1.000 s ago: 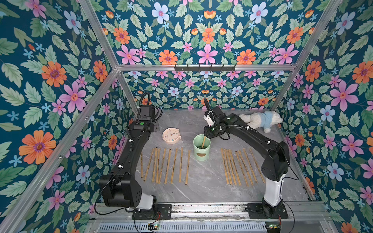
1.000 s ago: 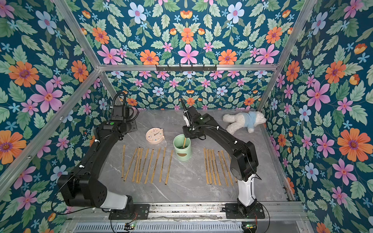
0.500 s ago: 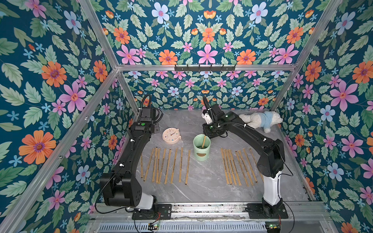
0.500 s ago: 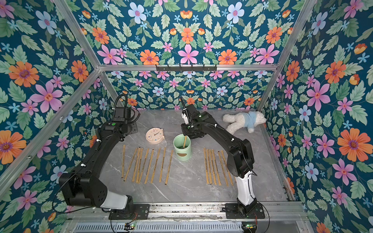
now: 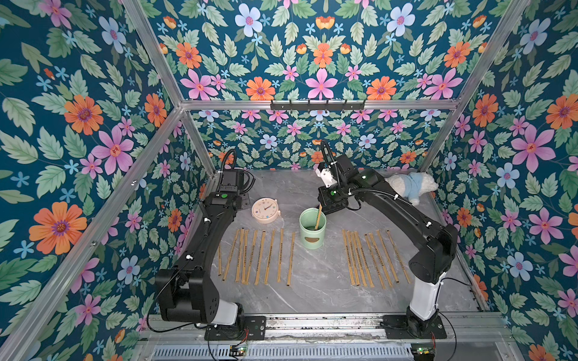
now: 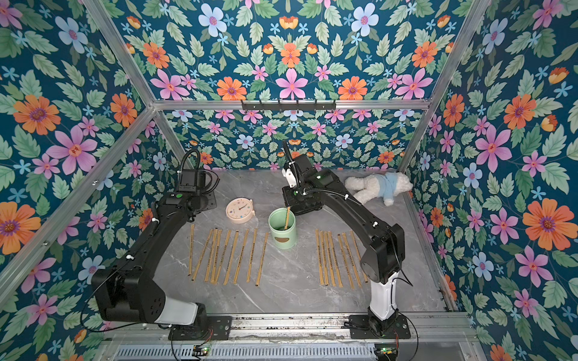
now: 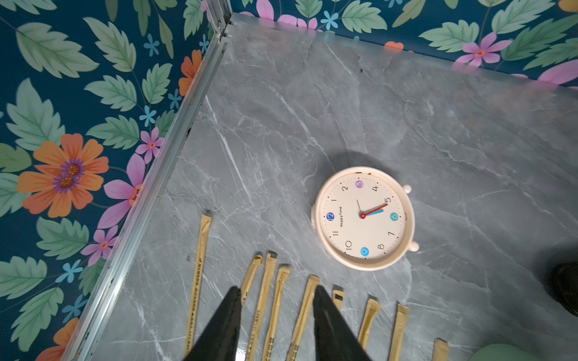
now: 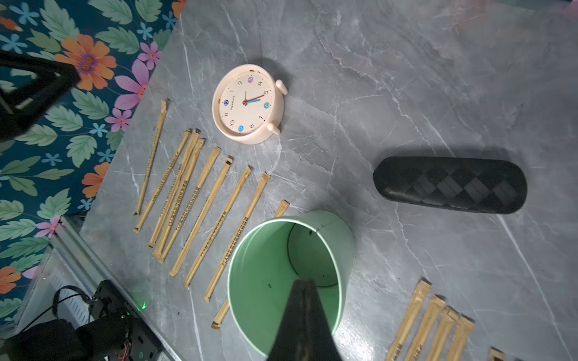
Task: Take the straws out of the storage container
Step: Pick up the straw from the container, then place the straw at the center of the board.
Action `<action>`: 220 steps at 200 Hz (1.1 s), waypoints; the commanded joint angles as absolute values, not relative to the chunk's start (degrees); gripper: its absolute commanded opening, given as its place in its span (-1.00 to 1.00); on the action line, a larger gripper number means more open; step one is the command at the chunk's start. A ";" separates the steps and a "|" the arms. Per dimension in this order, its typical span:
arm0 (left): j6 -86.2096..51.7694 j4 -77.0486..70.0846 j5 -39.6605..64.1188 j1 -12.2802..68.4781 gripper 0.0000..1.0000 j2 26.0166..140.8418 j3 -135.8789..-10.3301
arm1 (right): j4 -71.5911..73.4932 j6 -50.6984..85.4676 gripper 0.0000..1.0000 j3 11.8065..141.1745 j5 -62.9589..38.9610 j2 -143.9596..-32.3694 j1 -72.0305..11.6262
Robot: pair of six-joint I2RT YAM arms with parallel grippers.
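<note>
Straws [image 5: 259, 256]: the left batch, nine pieces, lies flat on the grey marble table [image 5: 312, 293] in a loose row. Long axes run front to back. The outermost piece lies a little apart from the others.

Left gripper [image 7: 276, 289]: hangs above the far ends of that batch, near the back left corner. Jaws spread, nothing between them. In the left wrist view both black fingers [image 7: 325, 315] frame the wrapped straw ends below.

Clock [image 5: 265, 211]: round and pinkish, lying face up. It sits just behind the left batch and clear of the straws.

Container [image 5: 312, 234]: mint green, upright, mid-table between the two batches, with its brown label facing front. One standing straw [image 5: 318, 217] is in it, leaning toward the back rim. Both top views show that straw's upper end running up into the right gripper.

Right gripper [image 8: 301, 283]: poised over the container's back rim. Jaws pressed together, pinching the upper end of the standing straw as far as the top views show. In the right wrist view the closed fingers cover the straw, and the green inside of the container shows nothing else.

Black woven case [image 8: 450, 184]: lies flat beside the container, seen clearly only in the right wrist view.

Right batch [image 5: 369, 259]: eight straws as far as they can be counted. They lie flat and near parallel, fanning slightly outward toward the front.

Plush toy [image 5: 409, 184]: white with a blue top, lying on its side at the back right corner, well apart from the straws.
</note>
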State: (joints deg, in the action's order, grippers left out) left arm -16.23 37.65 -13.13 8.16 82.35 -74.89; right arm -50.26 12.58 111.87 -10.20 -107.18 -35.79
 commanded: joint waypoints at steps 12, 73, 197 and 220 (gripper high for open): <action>-17.90 35.61 -12.66 10.55 -0.19 82.30 -74.37 | -54.31 10.41 -0.99 113.65 -8.03 -103.53 -35.99; -19.68 33.66 -13.49 16.26 -0.19 84.54 -74.79 | -61.27 7.79 -0.98 115.79 -3.71 -95.68 -36.04; -21.22 30.85 -13.54 23.22 -0.19 89.76 -76.63 | -68.76 9.26 -0.99 101.44 4.74 -80.70 -31.28; -21.29 30.61 -13.54 23.89 -0.19 90.50 -76.64 | -71.63 10.01 -0.99 100.78 2.98 -82.24 -31.10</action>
